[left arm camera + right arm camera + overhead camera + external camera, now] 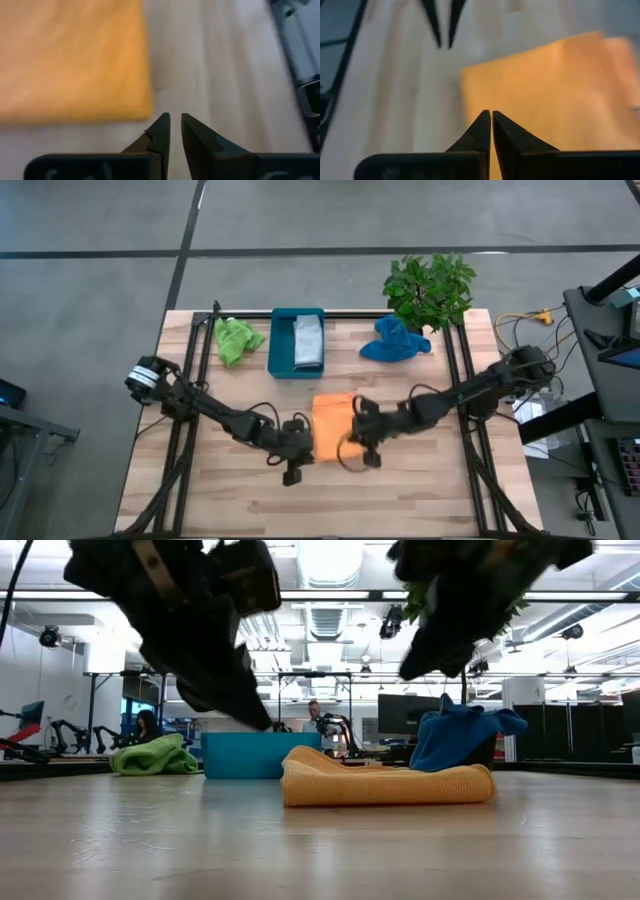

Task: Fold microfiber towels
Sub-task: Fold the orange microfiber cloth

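Note:
The orange towel (332,425) lies folded flat at the table's middle; the low view shows it as a low stack (385,783). My left gripper (303,444) hovers off its near left corner (142,112), its fingertips (175,117) almost together with nothing between them. My right gripper (352,442) hangs shut (491,114) over the towel's near right part. Both grippers stand above the cloth in the low view, the left (255,715) lower than the right (415,670). A lime green towel (236,338) and a blue towel (395,342) lie crumpled at the far side.
A teal tray (280,345) at the far middle holds a folded grey towel (308,342). A potted plant (430,288) stands at the far right corner. Black frame rails (455,380) run along both sides. Bare wood (330,500) lies toward the near edge.

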Robot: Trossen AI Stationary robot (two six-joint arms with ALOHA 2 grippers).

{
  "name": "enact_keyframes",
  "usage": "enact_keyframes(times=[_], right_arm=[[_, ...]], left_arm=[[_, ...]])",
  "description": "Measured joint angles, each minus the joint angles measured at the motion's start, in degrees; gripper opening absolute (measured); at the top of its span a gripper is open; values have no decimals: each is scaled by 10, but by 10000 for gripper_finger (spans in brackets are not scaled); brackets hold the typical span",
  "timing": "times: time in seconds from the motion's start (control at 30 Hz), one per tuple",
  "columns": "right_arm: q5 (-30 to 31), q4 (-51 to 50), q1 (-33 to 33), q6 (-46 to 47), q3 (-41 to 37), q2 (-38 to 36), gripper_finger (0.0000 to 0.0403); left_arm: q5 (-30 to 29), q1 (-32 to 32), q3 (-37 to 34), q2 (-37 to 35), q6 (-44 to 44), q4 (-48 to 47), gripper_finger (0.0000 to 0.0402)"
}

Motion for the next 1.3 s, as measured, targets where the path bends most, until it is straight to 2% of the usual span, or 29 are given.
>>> enact_keyframes(times=[0.13,0.23,0.33,0.5,0.7,0.93,1.07,1.17,1.3], right_arm=[[2,7,35,4,-1,24,25],[2,10,46,5,-1,42,58],[0,10,51,-24,-1,54,108],[3,10,53,-77,-1,68,186],[3,-4,53,-105,-2,95,226],[18,-25,53,-102,-1,133,221],[20,-41,54,-92,2,145,200],[20,-41,54,-88,2,146,168],[23,-44,53,-86,3,143,106]], left_arm=[[0,-13,1,10,46,40,34],[0,-16,6,13,97,50,47],[-6,-15,14,13,138,49,78],[-57,-15,17,13,177,30,144],[-80,-12,21,36,211,32,193],[-79,-12,60,124,191,22,200],[-85,-13,99,151,133,-53,197],[-85,-13,115,166,101,-90,174],[-87,-13,121,167,91,-100,112]])
